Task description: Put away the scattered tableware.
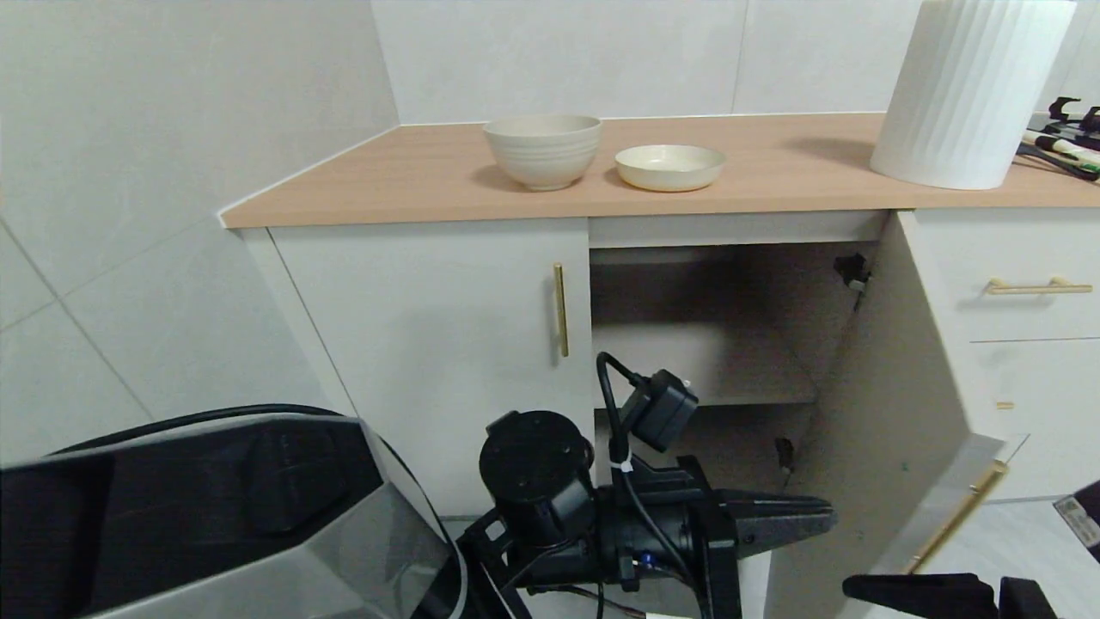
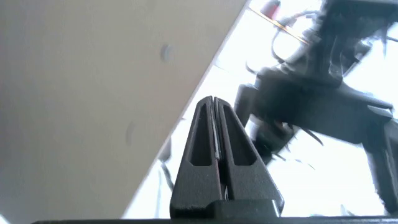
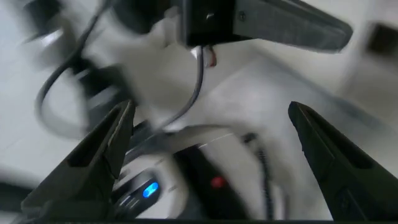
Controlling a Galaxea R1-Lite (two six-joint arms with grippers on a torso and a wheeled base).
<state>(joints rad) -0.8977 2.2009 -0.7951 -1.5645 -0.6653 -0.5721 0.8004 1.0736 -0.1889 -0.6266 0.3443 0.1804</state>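
The left end effector point(image 1: 808, 516) is clenched, its two fingers pressed flat together with nothing held between them, and it is kept low in front of the open cabinet compartment point(image 1: 713, 292). The right end effector point(image 3: 208, 124) is released, its fingers spread wide apart and empty. Just beside the left end effector the opened cabinet door point(image 1: 868, 413) is found, and beyond it an inner shelf point(image 1: 700, 361). Well above and beyond both, a ribbed cream bowl point(image 1: 543, 150) and a shallow dish point(image 1: 669, 166) are set near each other, apart, on the wooden surface point(image 1: 412, 176). Farther along a white fluted container point(image 1: 971, 86) is stood. Print on a small label point(image 1: 1081, 517) at the edge is too small to be read
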